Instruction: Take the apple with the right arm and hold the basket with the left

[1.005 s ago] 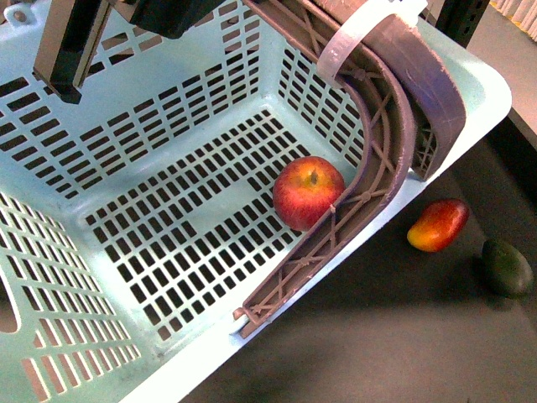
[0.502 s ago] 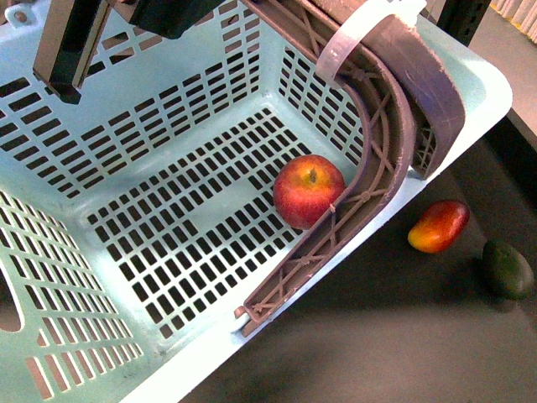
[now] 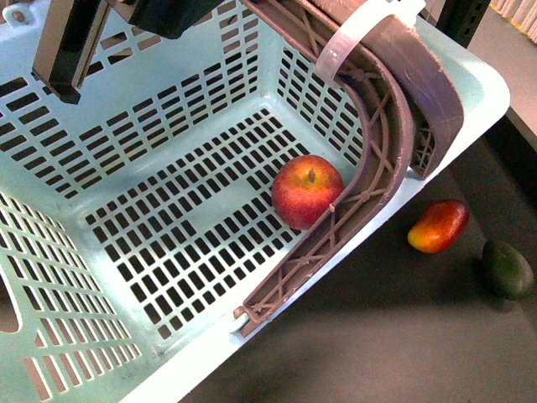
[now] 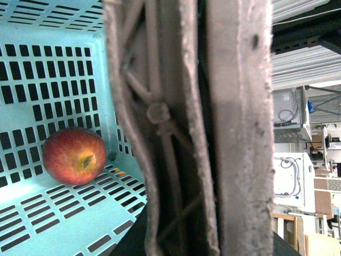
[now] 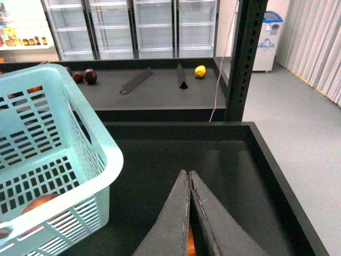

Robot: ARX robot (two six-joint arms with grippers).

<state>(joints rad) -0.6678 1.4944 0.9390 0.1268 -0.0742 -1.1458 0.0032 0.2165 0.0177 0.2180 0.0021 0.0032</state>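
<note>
1. Front view first: we see the apple point(image 3: 308, 191) on the slotted floor of the basket point(image 3: 101, 151), stem dimple up. It lies below the raised brown handle point(image 3: 382, 159), which carries a white zip tie point(image 3: 352, 38).
2. Outside the basket, on the dark table point(image 3: 377, 336), we spot a mango point(image 3: 437, 225) and, near it, a dark green fruit point(image 3: 507, 269). Only this view gives us both whole.
3. Neither gripper shows here. There is just a dark arm part point(image 3: 67, 42) at the upper left, in front of the basket's wall.
4. Over to the left wrist view: the handle fills the middle, very close, with the apple on the basket floor beyond it. No fingers of the left gripper show, so we cannot tell whether it grips anything.
5. The right wrist view adds what the others lack: the right gripper point(image 5: 188, 176), fingers pressed together with nothing clamped between them. It hangs over the table, outside the basket's rim and well apart from the apple.
6. A sliver of orange-red peeks out low between those fingers; we cannot tell what it is.
</note>
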